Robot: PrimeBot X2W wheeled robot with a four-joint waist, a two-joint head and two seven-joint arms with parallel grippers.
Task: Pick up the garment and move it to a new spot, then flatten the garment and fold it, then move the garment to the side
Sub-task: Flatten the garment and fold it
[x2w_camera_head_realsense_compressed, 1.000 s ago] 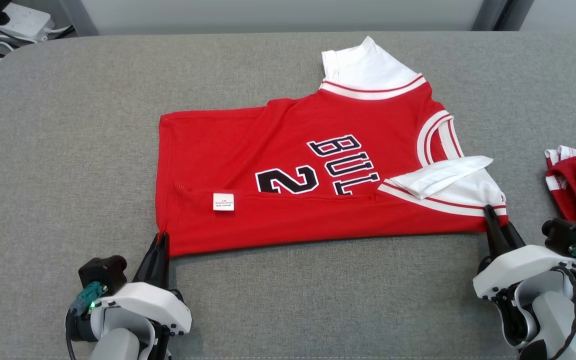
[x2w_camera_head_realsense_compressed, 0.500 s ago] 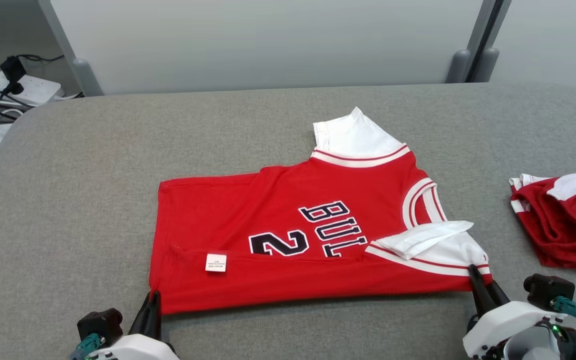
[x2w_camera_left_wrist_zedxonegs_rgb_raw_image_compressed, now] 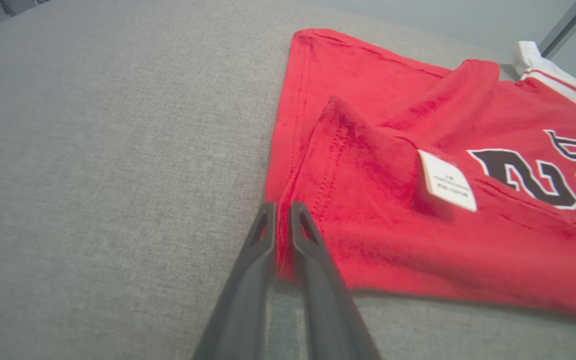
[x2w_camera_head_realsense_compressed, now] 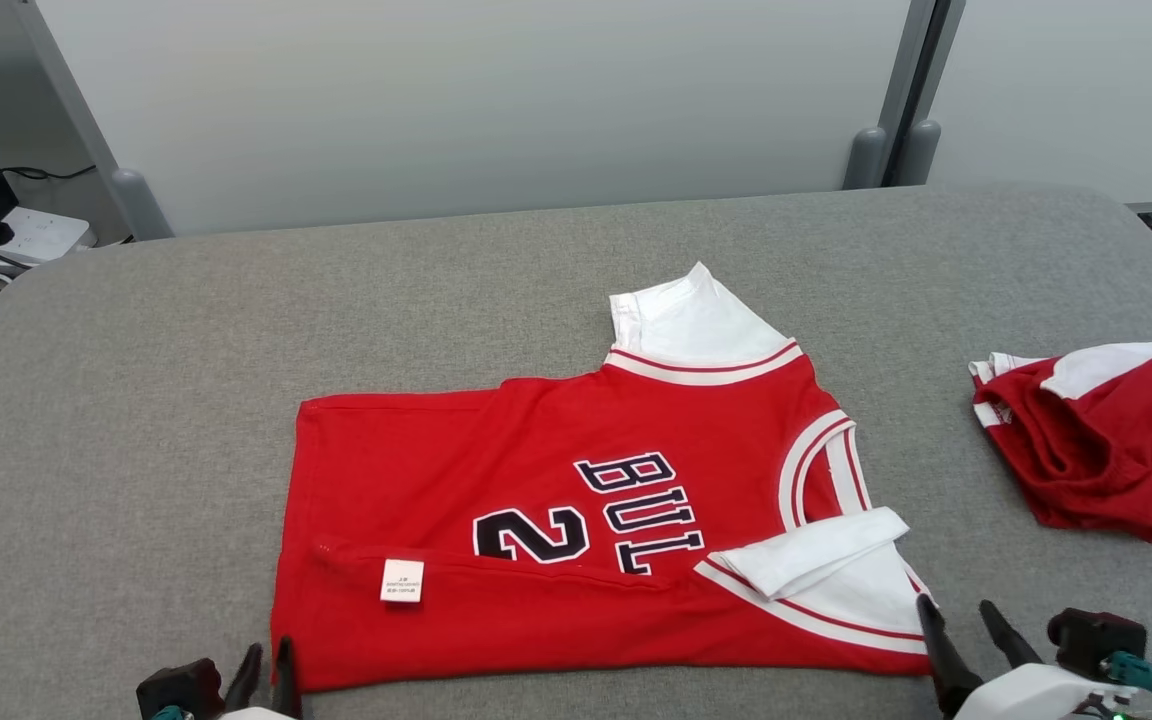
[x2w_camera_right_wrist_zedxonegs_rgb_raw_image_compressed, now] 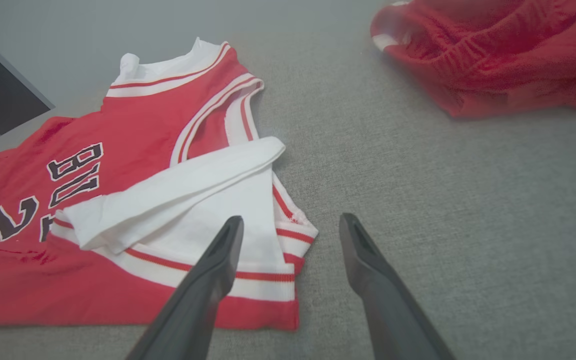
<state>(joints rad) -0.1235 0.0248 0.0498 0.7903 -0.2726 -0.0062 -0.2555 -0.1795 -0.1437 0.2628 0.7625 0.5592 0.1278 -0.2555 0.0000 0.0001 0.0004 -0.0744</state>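
The jersey [x2w_camera_head_realsense_compressed: 556, 560] lies flat near the near edge of the table [x2w_camera_head_realsense_compressed: 236, 330], with its front strip and one white sleeve turned over onto the chest. The right gripper [x2w_camera_head_realsense_compressed: 953, 602], pinched on the shoulder corner a few seconds ago, now has its fingers wide apart, just off the cloth. The left gripper [x2w_camera_left_wrist_zedxonegs_rgb_raw_image_compressed: 282, 205] shows a narrow gap with the hem corner in it; whether it still clamps cannot be told. This release suggests the first fold is set and the next can begin. A second red garment [x2w_camera_head_realsense_compressed: 1096, 440] lies by the right edge.
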